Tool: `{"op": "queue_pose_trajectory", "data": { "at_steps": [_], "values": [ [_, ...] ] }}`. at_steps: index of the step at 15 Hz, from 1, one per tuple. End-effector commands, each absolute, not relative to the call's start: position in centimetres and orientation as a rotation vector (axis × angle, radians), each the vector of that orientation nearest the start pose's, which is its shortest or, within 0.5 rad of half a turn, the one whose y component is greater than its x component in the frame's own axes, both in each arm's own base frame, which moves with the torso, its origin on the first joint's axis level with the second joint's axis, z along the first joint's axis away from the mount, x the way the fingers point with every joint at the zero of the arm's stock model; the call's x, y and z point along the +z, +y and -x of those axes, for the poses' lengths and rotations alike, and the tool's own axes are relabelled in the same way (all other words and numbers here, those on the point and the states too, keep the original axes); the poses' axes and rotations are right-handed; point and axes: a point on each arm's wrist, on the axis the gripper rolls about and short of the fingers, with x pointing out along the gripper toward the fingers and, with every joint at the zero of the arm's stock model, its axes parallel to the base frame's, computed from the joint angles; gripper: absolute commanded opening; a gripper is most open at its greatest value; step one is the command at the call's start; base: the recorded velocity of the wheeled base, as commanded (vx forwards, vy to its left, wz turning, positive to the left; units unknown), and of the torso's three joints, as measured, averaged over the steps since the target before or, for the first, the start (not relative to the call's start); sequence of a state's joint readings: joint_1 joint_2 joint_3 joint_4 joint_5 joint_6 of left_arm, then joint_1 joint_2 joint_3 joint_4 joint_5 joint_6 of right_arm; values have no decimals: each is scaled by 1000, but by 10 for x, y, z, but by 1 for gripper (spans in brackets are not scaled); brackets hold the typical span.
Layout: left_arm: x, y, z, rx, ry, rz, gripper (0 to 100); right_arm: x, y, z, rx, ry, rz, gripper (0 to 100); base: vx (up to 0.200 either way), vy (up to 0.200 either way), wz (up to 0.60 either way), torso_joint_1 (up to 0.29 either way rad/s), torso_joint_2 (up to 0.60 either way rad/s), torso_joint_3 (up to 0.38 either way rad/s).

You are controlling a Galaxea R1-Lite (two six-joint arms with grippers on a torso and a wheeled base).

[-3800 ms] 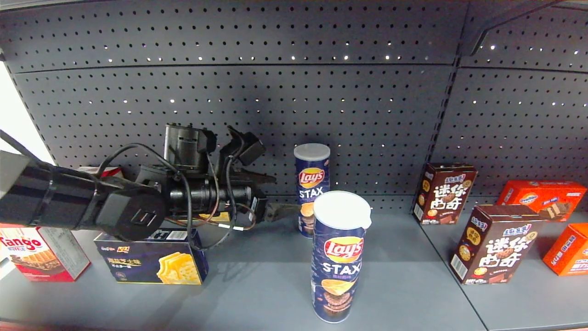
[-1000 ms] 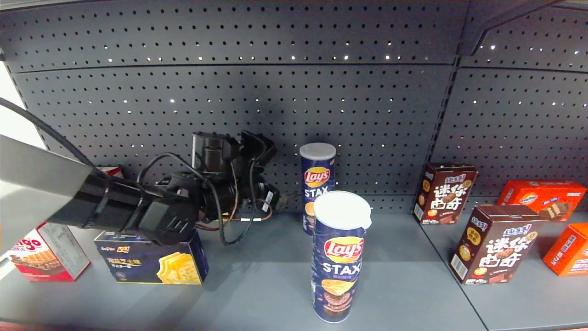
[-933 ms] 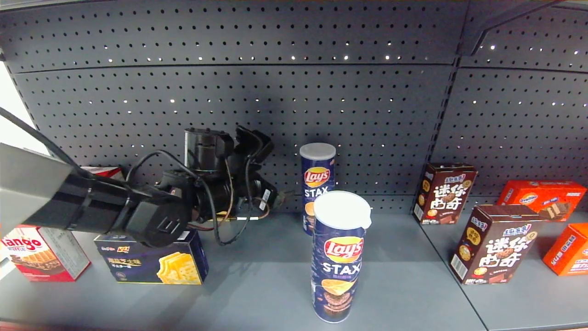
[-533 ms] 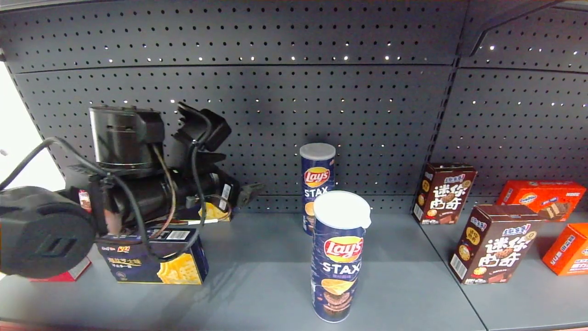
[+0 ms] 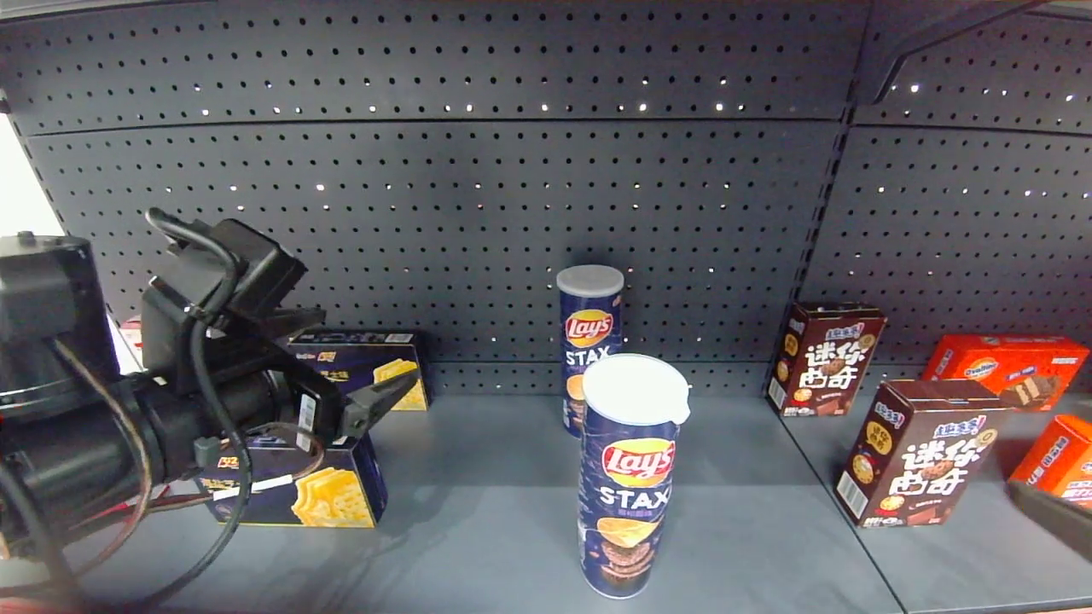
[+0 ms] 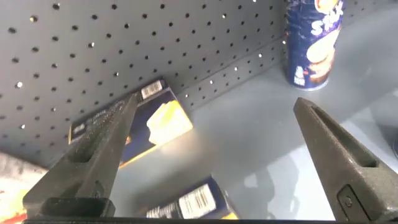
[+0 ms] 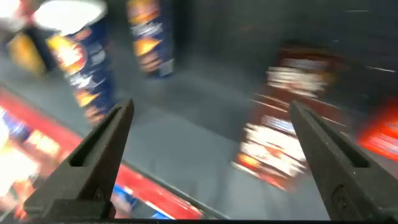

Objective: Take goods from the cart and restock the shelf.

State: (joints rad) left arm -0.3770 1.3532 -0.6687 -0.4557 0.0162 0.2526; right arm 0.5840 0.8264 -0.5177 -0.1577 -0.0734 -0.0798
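Shelf [image 5: 478,546]: chip cans [image 5: 630,477] centre; cracker box [image 5: 328,495] near left end effector [image 6: 214,102], spread empty; right end effector [image 7: 210,107] spread too.

On the shelf [image 5: 478,529], the front can [image 5: 631,477] is set mid-board near the front edge, with the rear can [image 5: 589,341] behind it at the back edge. Toward the left edge, the near cracker box [image 5: 328,493] is placed before the far cracker box [image 5: 375,365].

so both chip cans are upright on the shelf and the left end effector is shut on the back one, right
No: both chip cans stand upright on the shelf, but the left end effector is open and empty, as the left wrist view shows.
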Motion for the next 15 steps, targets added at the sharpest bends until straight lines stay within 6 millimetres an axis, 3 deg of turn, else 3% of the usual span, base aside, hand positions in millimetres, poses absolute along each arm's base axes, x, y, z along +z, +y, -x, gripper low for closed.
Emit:
{"op": "queue_pose_trajectory", "data": {
  "at_steps": [1, 10, 15],
  "values": [
    [221, -74, -190, -381, 153, -289, 100, 187, 97, -111, 661, 275, 247, 100, 0, 0, 0, 0, 0, 0],
    [213, -61, -189, -332, 184, -282, 100, 150, 127, -145, 649, 426, 302, 100, 0, 0, 0, 0, 0, 0],
    [206, -60, -184, -334, 203, -285, 100, 149, 147, -168, 649, 443, 310, 100, 0, 0, 0, 0, 0, 0]
  ]
}}
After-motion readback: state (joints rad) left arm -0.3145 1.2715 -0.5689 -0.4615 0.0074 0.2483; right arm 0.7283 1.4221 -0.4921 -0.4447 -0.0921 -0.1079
